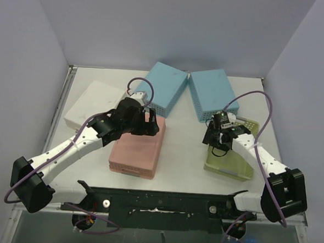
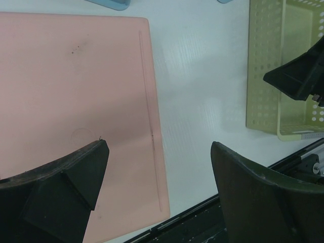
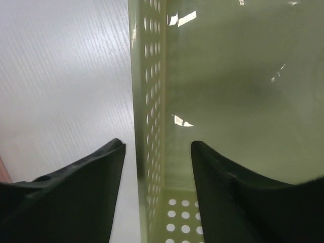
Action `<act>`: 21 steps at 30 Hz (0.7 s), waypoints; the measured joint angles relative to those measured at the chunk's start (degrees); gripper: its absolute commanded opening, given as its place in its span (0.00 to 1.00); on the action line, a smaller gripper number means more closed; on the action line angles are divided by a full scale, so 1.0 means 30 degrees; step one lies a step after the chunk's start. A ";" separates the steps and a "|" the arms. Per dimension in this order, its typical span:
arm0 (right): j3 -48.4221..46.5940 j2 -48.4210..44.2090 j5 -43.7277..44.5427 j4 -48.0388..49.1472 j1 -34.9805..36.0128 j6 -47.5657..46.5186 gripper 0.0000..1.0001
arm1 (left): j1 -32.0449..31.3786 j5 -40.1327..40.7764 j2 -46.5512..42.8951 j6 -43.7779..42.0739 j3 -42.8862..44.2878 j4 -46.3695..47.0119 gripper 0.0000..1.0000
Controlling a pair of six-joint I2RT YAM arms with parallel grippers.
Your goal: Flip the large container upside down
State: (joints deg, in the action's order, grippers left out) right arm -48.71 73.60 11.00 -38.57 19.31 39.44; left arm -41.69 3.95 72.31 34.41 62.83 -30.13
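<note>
Standing open side up at the lower right of the top view, the yellow-green perforated basket (image 1: pixel 229 167) (image 2: pixel 263 76) (image 3: pixel 152 101) rests on the table (image 1: pixel 184 156). The right end effector (image 1: pixel 212 139) (image 3: pixel 157 144) straddles the basket's left wall, one finger outside and one inside, spread moderately and not visibly pressing the wall. Left of the basket and apart from it lies the pink container (image 1: pixel 135 153) (image 2: pixel 76 76), flat base up, near the lower centre. The left end effector (image 1: pixel 151 123) (image 2: pixel 159 147) hangs over the pink container's right edge, spread wide and holding nothing. Two blue containers (image 1: pixel 164 86) (image 1: pixel 213 91) lie base up, side by side at the top. One white container (image 1: pixel 94 98) sits at the upper left.
</note>
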 measured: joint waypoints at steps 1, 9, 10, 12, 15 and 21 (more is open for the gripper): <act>0.0000 0.0262 0.0015 0.0109 0.0000 -0.0073 0.34 | 0.0000 -0.0007 0.0015 0.0000 0.0000 0.0000 0.83; -0.0335 -0.0525 0.0576 -0.0459 0.0015 -0.0124 0.00 | 0.0000 0.0000 0.0168 0.0240 0.0022 -0.0015 0.83; -0.0554 -0.0998 0.0641 -0.0809 0.0015 -0.0095 0.00 | 0.0000 -0.0007 0.0168 0.0255 0.0036 -0.0015 0.83; -0.0998 -0.1989 0.0641 -0.1472 0.0015 -0.0007 0.00 | -0.0007 -0.0007 0.0175 0.0270 0.0058 -0.0015 0.83; -0.1807 -0.3789 0.0240 -0.2280 0.0015 0.0255 0.00 | 0.0000 0.0058 0.0226 0.0255 0.0284 -0.0087 0.83; -0.2353 -0.6834 -0.2703 -0.1523 0.0197 0.1923 0.00 | 0.0095 0.0612 0.0255 0.0262 0.1078 -0.0146 0.83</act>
State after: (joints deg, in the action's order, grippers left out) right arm -55.77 53.10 2.90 -43.13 19.90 45.21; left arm -41.41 5.78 73.08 35.20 66.06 -30.57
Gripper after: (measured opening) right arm 0.078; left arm 0.832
